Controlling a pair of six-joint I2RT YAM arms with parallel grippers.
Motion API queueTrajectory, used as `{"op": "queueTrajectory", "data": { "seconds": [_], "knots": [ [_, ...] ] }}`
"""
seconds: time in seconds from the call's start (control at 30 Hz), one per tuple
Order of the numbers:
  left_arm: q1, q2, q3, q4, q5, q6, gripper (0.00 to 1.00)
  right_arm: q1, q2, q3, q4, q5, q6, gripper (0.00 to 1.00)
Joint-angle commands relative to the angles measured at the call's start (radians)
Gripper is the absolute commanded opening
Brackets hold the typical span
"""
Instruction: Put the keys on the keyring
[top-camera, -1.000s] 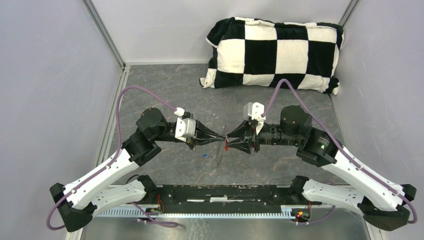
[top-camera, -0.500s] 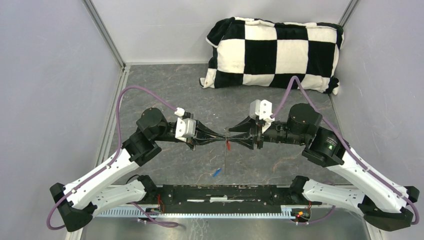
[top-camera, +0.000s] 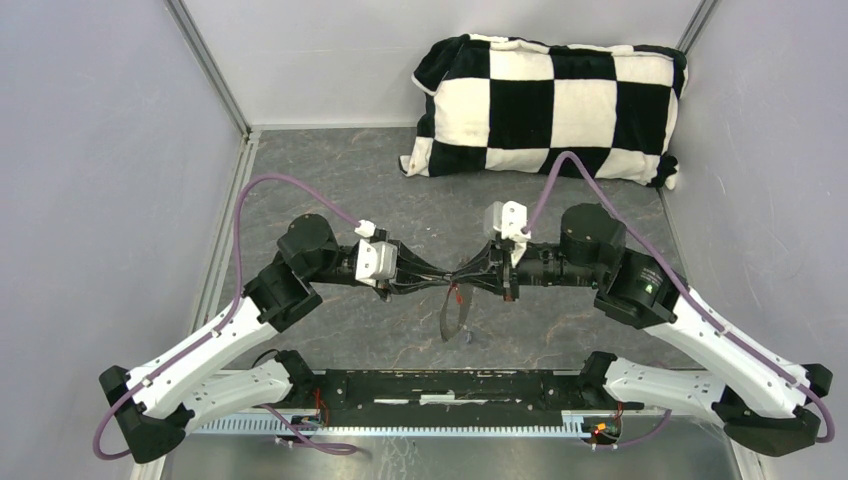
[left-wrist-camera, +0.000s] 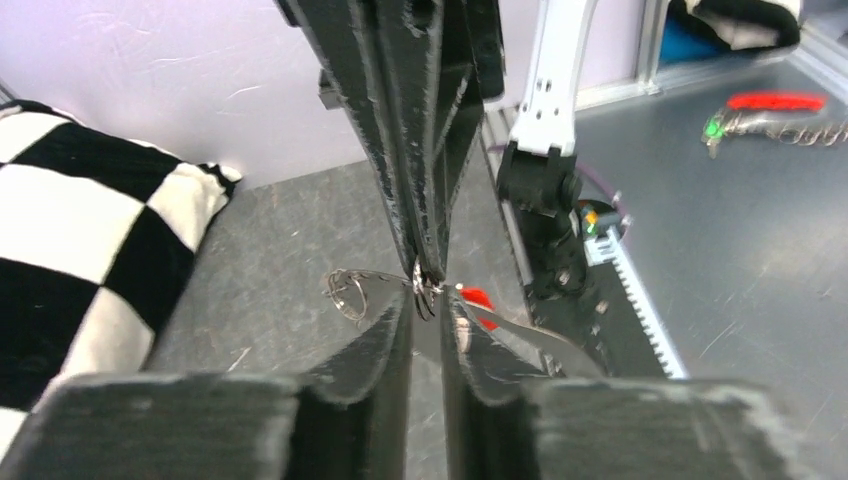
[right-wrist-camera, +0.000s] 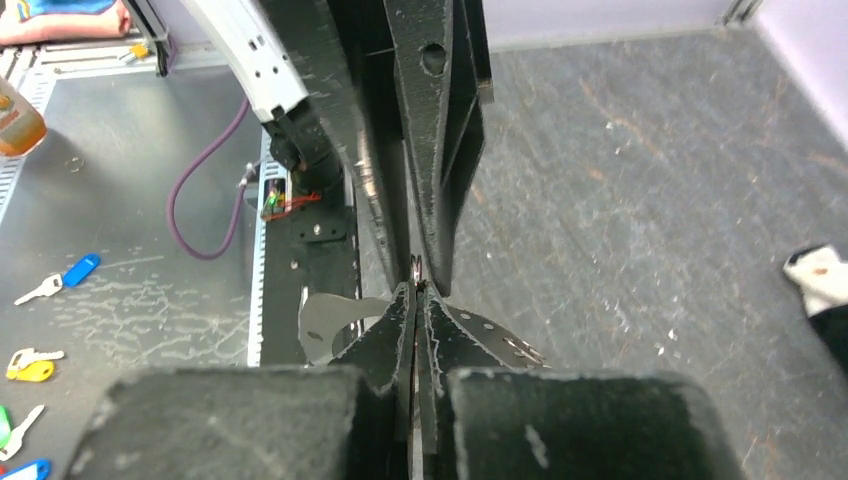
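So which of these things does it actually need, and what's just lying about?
Needed: red key, keyring, left claw, right claw.
Lying about: checkered pillow, yellow-headed key on the metal tray.

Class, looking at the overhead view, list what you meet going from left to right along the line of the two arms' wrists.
Round black left arm joint → white left wrist camera block → floppy grey keyring loop hanging in the middle → white right wrist camera block → round black right arm joint.
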Motion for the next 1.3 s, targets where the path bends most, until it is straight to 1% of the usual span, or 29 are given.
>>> {"op": "queueTrajectory", "data": {
  "seconds": [0.0, 0.07, 0.1, 0.2, 0.33, 0.5, 0.57, 0.77, 1.0, 1.03, 1.1, 1.2, 1.23, 1.27],
  "knots": [
    [-0.005, 0.012, 0.070, -0.216, 0.017, 0.262, 0.32, 0.002, 0.063, 0.123, -0.156, 0.047, -0.030, 0.00],
    [-0.005, 0.026, 0.095, -0.328, 0.020, 0.355, 0.43, 0.002, 0.094, 0.139, -0.210, 0.036, -0.045, 0.00],
    [-0.005, 0.037, 0.114, -0.385, 0.022, 0.386, 0.44, 0.003, 0.112, 0.150, -0.236, 0.027, -0.055, 0.00],
    [-0.005, 0.065, 0.149, -0.448, 0.019, 0.429, 0.44, 0.003, 0.151, 0.182, -0.293, 0.014, -0.080, 0.00],
    [-0.005, 0.078, 0.161, -0.459, 0.024, 0.448, 0.35, 0.003, 0.191, 0.224, -0.334, 0.000, -0.105, 0.00],
    [-0.004, 0.100, 0.157, -0.461, 0.060, 0.447, 0.21, 0.004, 0.218, 0.243, -0.335, -0.021, -0.110, 0.00],
    [-0.005, 0.106, 0.157, -0.465, 0.066, 0.445, 0.18, 0.004, 0.221, 0.243, -0.328, -0.027, -0.110, 0.00],
    [-0.005, 0.126, 0.163, -0.458, 0.066, 0.424, 0.15, 0.005, 0.242, 0.241, -0.299, -0.064, -0.110, 0.00],
    [-0.005, 0.135, 0.144, -0.431, 0.082, 0.396, 0.02, 0.007, 0.233, 0.211, -0.209, -0.100, -0.072, 0.01],
    [-0.005, 0.134, 0.142, -0.429, 0.083, 0.392, 0.02, 0.007, 0.227, 0.206, -0.194, -0.101, -0.061, 0.07],
    [-0.005, 0.130, 0.135, -0.405, 0.073, 0.366, 0.02, 0.006, 0.203, 0.184, -0.167, -0.084, -0.035, 0.12],
    [-0.001, 0.098, 0.106, -0.311, 0.024, 0.265, 0.02, 0.005, 0.105, 0.100, -0.083, 0.005, 0.021, 0.31],
    [0.002, 0.082, 0.089, -0.267, 0.014, 0.221, 0.02, 0.005, 0.063, 0.063, -0.040, 0.048, 0.035, 0.38],
    [0.006, 0.067, 0.073, -0.201, 0.009, 0.164, 0.02, 0.003, 0.010, 0.015, 0.006, 0.098, 0.082, 0.45]
  ]
}}
